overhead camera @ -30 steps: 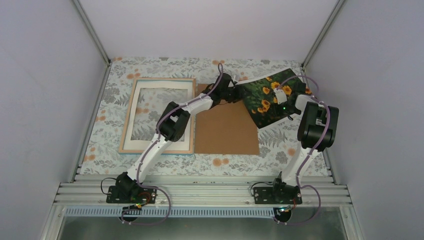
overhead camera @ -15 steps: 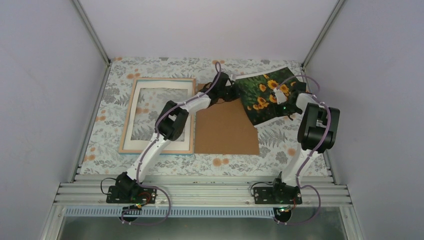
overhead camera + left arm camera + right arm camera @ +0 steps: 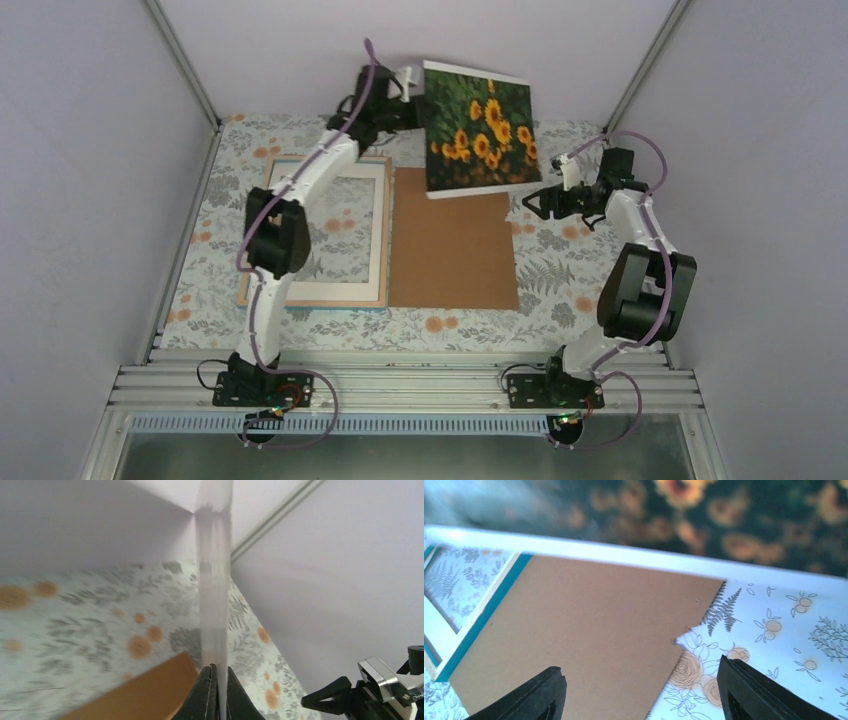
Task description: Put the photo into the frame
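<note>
Top external view: the photo (image 3: pixel 478 125) is up in the air over the far side of the table, its sunflower face tipped toward the camera and its lower edge hanging above the far end of the brown board (image 3: pixel 450 250). The left gripper (image 3: pixel 412 85) has it by the left edge. In the left wrist view the jaws are pressed tight together on the sheet, which shows edge-on as a pale strip rising from between them.

The right gripper (image 3: pixel 535 200) hovers just beside the photo's lower right corner, apart from it. Its jaws stand wide with nothing between them, and the board, the flowered cloth (image 3: pixel 560 290) and a corner of the frame show below.

The frame (image 3: pixel 258 235) lies flat on the left of the table, just beside the board, with a white mat (image 3: pixel 378 230) on it and cloth showing through the window.

I'd say the step in hand is carrying the photo over, with one arm doing the holding. The next move calls for swinging it left and down, squaring its edges to the frame's opening and laying it flat. Pinched on one edge only, a thin sheet may sag or twist, so the free arm could steady the far side.
</note>
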You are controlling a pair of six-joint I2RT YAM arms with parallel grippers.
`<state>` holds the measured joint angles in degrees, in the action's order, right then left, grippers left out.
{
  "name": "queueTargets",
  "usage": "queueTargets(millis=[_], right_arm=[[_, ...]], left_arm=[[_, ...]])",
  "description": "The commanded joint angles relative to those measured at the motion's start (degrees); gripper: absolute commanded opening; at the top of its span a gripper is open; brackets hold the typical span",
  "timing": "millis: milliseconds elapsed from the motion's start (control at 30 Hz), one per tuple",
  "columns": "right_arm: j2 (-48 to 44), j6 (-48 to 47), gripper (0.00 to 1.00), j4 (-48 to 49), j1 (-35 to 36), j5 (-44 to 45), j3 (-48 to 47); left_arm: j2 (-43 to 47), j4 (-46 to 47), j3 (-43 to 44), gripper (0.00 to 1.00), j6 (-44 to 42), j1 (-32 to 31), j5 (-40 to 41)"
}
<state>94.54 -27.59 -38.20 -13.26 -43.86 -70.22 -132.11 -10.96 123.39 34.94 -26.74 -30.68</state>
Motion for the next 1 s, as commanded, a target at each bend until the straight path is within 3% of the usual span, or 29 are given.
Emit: queueTargets(millis=[0,200,333,500,633,767,967], right_arm=[[-2.3,0.5,0.76,1.6,-0.2,-5.3,2.6],[-4.5,2.2,0.76,4.0,0.1,-7.0,6.1],[-6.3,4.0,0.79,6.6,0.5,-8.4,9.7],[-7.2,5.5,0.99,9.0,1.4,-9.0,12.6],[-6.6,5.7,1.0,8.9,2.3,-9.1,11.8],[-5.9,5.8,1.0,8.8,3.2,-9.2,11.2],[-5.9,5.8,1.0,9.0,4.0,-8.7,11.3]], left_arm=[[7.5,-13.0,-2.3,0.02,-15.9,4.6,-1.4],[20.2,-19.1,-10.8,0.02,-29.7,12.4,-10.5],[27.5,-27.1,-12.9,0.02,-37.1,18.0,-11.8],[34.9,-33.5,-15.2,0.02,-43.5,25.1,-9.1],[35.3,-39.8,-10.1,0.02,-48.6,30.0,-5.6],[32.4,-45.4,0.6,0.02,-56.1,33.7,1.0],[27.3,-46.3,13.6,0.02,-69.1,35.1,11.6]])
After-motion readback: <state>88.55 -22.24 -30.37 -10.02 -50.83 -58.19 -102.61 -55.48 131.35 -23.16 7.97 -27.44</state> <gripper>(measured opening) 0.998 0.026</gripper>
